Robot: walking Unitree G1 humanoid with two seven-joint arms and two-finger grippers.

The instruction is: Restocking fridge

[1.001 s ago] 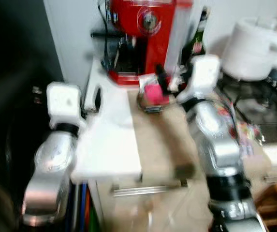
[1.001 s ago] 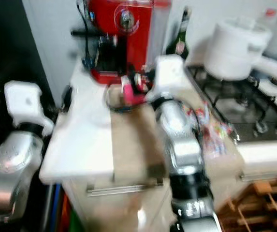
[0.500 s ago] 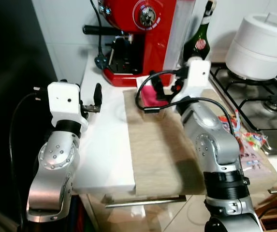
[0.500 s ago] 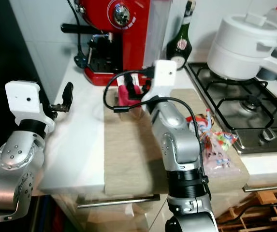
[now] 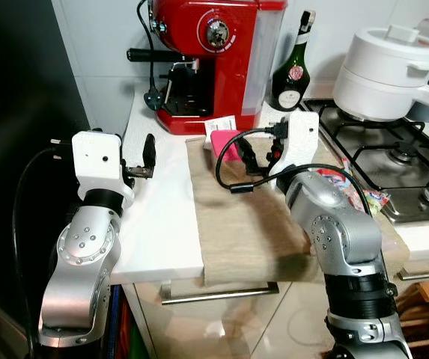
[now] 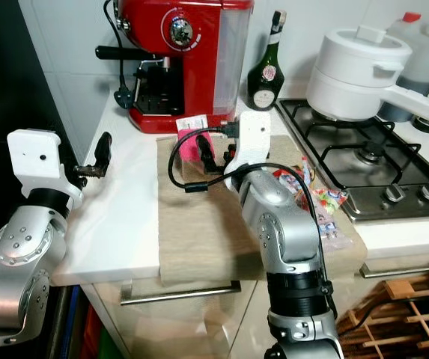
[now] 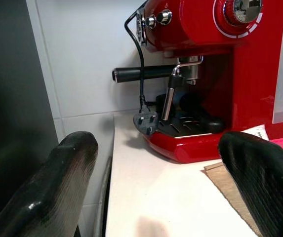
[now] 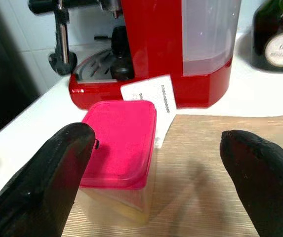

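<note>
**Q:** Where does the task's thing stand?

**A:** The pink-lidded container [image 8: 119,148] stands upright on the beige mat [image 5: 248,217] that covers part of the white table [image 5: 162,224]. It is just in front of the red espresso machine [image 5: 214,60], and a white paper slip [image 8: 151,96] lies between the two, partly tucked behind the container's lid.

**Q:** How is the right tool placed?

**A:** The right tool [image 8: 156,163] hovers just short of the container, its two black fingers [image 8: 57,173] spread wide apart. In the right wrist view one finger sits beside the container's near corner, and the other finger lies well off over the bare mat. Nothing is held between them.

**Q:** And the left tool?

**A:** The left tool [image 7: 161,187] is raised over the table's left edge, beside the dark panel [image 5: 19,149]. Its fingers are likewise apart and empty, and point toward the espresso machine.

**Q:** What else lies around?

**A:** A dark green bottle [image 5: 289,67] stands to the right of the machine. A white pot [image 5: 382,71] rests on the gas hob [image 5: 394,164]. A colourful snack bag [image 6: 319,206] lies on the mat's right side, near the right arm. A black plug [image 7: 145,121] on its cord rests by the machine's drip tray.
</note>
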